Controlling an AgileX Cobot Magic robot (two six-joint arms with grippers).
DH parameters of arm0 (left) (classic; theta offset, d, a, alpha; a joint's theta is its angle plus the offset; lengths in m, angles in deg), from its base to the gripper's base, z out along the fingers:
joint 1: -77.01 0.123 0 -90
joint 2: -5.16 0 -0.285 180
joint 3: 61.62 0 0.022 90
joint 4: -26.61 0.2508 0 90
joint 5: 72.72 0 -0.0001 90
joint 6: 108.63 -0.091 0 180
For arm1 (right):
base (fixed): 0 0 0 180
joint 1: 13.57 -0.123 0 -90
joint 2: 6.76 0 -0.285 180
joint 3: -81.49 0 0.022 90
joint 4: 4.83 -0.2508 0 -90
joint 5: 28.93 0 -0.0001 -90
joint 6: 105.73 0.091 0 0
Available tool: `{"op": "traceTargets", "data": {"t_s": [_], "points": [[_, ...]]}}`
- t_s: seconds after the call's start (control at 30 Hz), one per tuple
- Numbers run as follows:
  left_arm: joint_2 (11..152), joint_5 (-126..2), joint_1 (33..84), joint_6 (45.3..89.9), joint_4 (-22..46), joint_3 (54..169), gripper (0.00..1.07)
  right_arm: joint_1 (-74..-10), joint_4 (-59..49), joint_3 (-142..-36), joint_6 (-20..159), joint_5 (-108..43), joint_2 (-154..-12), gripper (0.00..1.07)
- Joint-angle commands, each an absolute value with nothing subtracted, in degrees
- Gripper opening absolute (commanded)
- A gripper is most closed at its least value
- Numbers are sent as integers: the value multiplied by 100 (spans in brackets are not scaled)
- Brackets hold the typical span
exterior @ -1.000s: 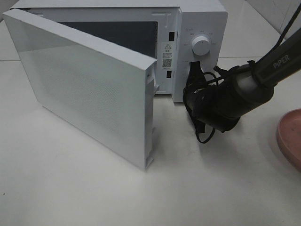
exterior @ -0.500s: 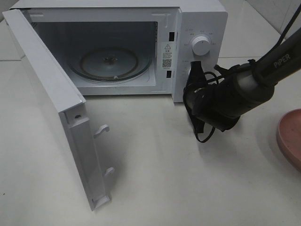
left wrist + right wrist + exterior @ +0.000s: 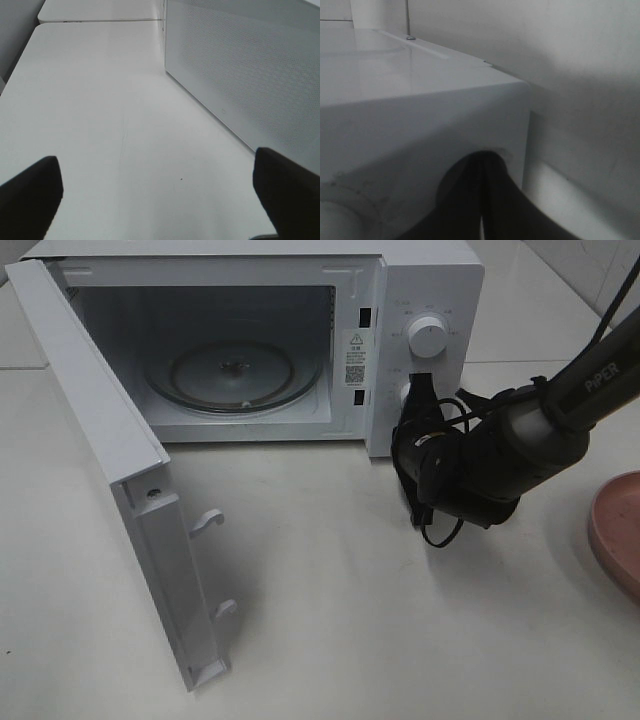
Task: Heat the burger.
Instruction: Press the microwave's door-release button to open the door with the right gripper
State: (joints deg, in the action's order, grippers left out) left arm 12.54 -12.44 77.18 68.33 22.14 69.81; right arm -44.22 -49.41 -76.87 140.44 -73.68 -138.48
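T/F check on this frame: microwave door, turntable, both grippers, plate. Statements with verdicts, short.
1. The microwave door stands open. True.
2. A burger sits on the glass turntable. False: the turntable is bare, and no burger shows in any view.
3. The right gripper is at the control panel, below the dial. True.
4. The left gripper is clamped on the door. False: its fingers are wide apart with nothing between them.
5. A pink plate lies right of the microwave. True.
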Motion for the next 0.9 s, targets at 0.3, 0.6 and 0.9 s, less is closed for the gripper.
{"op": "traceTargets", "data": {"t_s": [0.3, 0.6, 0.9], "points": [[1117, -1325, 7707, 6844, 2214, 6964, 98, -4319, -4127, -8048, 14216, -7872, -13848, 0], [1117, -1325, 7707, 6844, 2214, 6964, 98, -4445, -4282, -7532, 14216, -7935, -13647, 0], [1117, -1325, 7707, 6844, 2214, 6964, 98, -4445, -4253, -7269, 14216, -7626, -13487, 0]]}}
